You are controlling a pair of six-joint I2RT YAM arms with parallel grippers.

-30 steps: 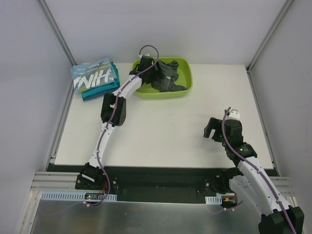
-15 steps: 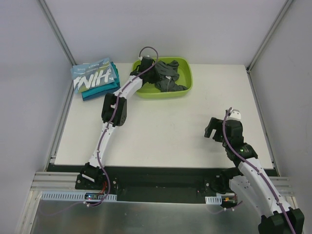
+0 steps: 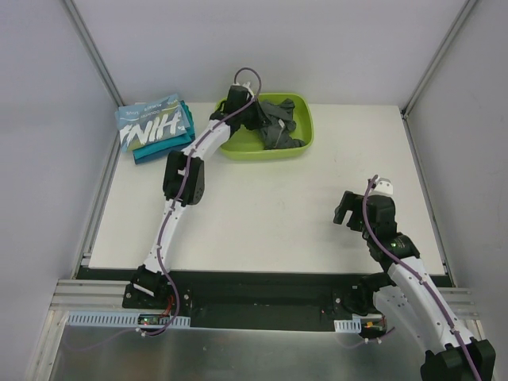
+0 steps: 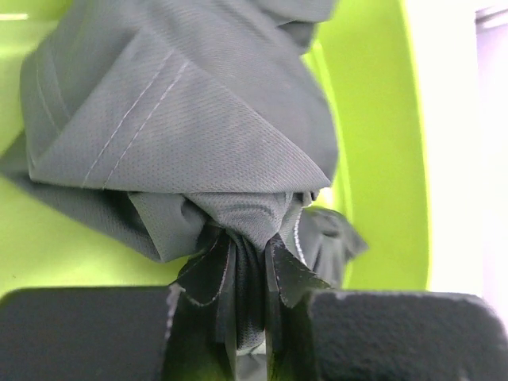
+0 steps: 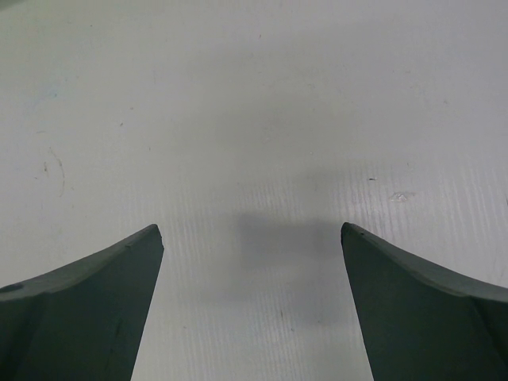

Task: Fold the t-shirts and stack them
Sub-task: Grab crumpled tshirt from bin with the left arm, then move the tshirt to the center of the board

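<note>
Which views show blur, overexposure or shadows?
Left wrist: the weave of the dark grey t-shirt is sharp, the left gripper pinching it looks soft, the right edge is blown out white. Right wrist: a soft shadow lies on the table between the fingers of the open right gripper. Top external: evenly lit, sharp.

A white table (image 3: 270,214) with a matte, faintly scuffed top stands inside an enclosure of plain pale grey walls (image 3: 262,48), with slanting aluminium posts (image 3: 90,49) at the two back corners. Along its near edge runs a black strip (image 3: 262,278), then a ribbed aluminium rail (image 3: 87,292) and a sheet of brushed metal (image 3: 238,357). The light is even and soft, and shadows are faint.
</note>
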